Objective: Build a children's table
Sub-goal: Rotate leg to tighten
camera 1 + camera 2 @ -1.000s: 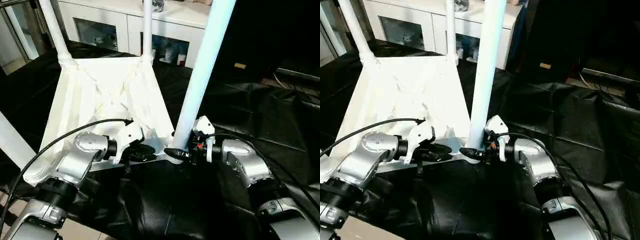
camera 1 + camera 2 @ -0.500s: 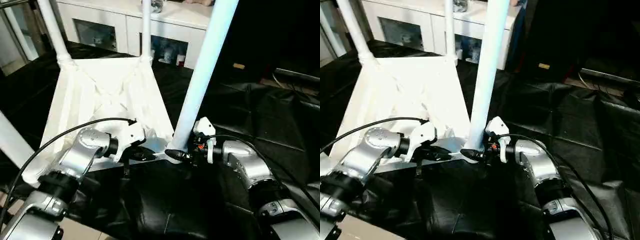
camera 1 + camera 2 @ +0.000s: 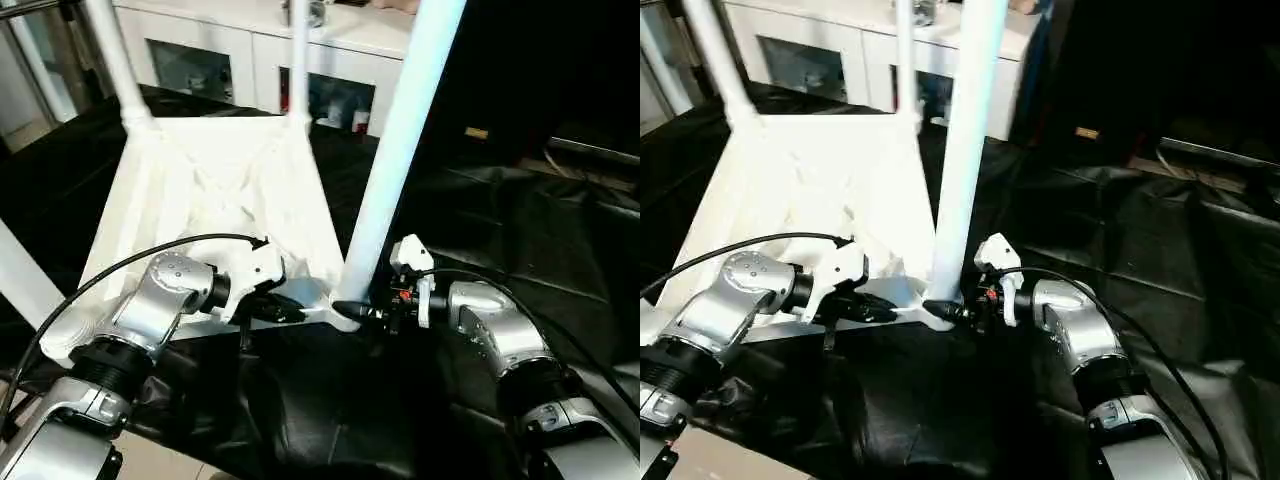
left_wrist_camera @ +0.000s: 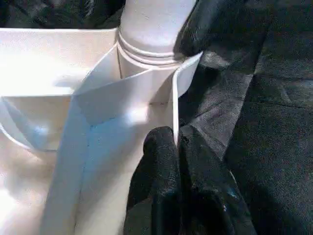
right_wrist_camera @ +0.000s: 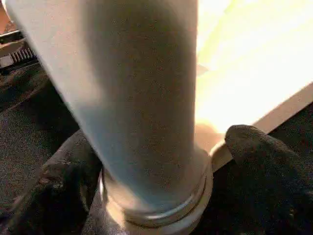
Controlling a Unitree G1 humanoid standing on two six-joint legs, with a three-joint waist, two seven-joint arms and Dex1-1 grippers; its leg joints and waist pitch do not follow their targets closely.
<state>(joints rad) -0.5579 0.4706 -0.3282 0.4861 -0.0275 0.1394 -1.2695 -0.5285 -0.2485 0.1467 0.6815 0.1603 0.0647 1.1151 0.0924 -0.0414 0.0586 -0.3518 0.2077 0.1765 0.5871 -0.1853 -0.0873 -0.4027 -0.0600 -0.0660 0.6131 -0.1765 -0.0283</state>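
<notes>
The children's table lies upside down on black cloth, its white ribbed underside (image 3: pixel 210 200) facing up with tube legs standing in the corner sockets. My left gripper (image 3: pixel 287 311) is at the near rim, and the left wrist view shows this left gripper (image 4: pixel 174 141) shut on the thin rim wall beside the corner socket. My right gripper (image 3: pixel 352 311) sits at the foot of the near right leg (image 3: pixel 395 150). Seen from the right wrist, the right gripper (image 5: pixel 161 171) is open, its fingers (image 5: pixel 264 156) on either side of the leg's base collar.
Two far legs (image 3: pixel 115 60) (image 3: pixel 297 60) and a near left leg (image 3: pixel 20 280) stand upright. A white cabinet with glass doors (image 3: pixel 250 50) is behind the table. Creased black cloth (image 3: pixel 480 220) covers the floor to the right, and a black cable (image 3: pixel 120 265) arcs over my left forearm.
My left gripper has closed onto the table top's near rim. My right gripper's fingers have spread a little wider at the leg's base. The leg still stands in its socket.
</notes>
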